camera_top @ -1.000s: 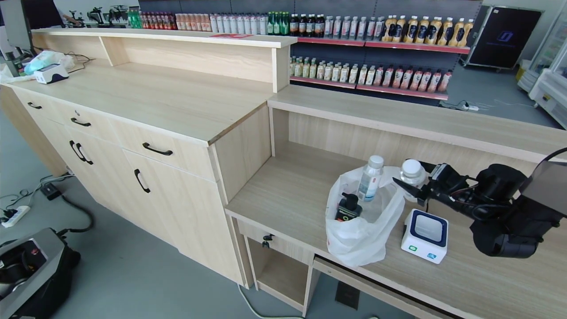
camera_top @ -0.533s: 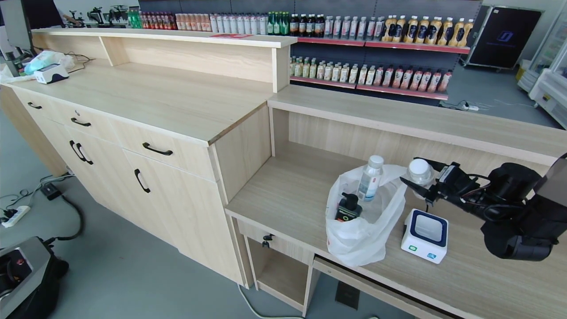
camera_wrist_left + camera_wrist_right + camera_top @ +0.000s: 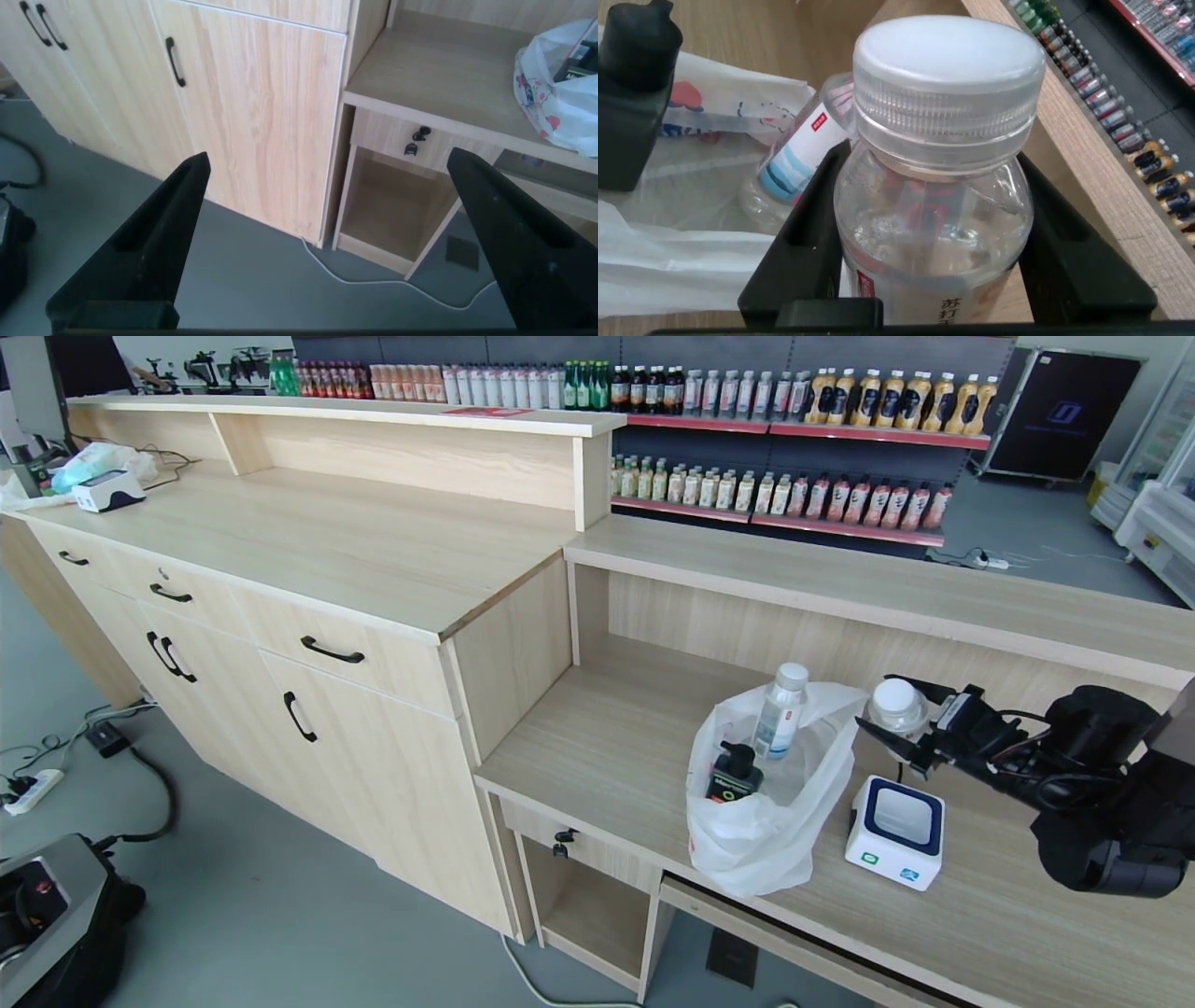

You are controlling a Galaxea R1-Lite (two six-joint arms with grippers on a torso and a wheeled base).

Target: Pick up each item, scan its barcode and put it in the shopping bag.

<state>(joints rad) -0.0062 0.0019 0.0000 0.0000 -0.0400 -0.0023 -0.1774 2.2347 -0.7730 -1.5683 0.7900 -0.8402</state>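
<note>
My right gripper (image 3: 894, 717) is shut on a clear water bottle (image 3: 896, 702) with a white cap, holding it upright just right of the white shopping bag (image 3: 761, 826) and behind the white scanner (image 3: 896, 831). In the right wrist view the black fingers (image 3: 808, 233) press both sides of the water bottle (image 3: 938, 215). Inside the shopping bag stand another clear bottle (image 3: 780, 714) and a dark pump bottle (image 3: 733, 775). My left gripper (image 3: 327, 243) is open, high over the floor in front of the cabinet, holding nothing.
The low counter (image 3: 607, 737) has bare wood left of the bag, and a raised back ledge (image 3: 840, 579) runs behind it. A taller counter (image 3: 308, 541) stands to the left. Shelves of drinks (image 3: 775, 439) lie beyond.
My right gripper has carried the water bottle a little to the right, away from the bag's mouth and towards the space behind the scanner. The bag and scanner have not moved.
</note>
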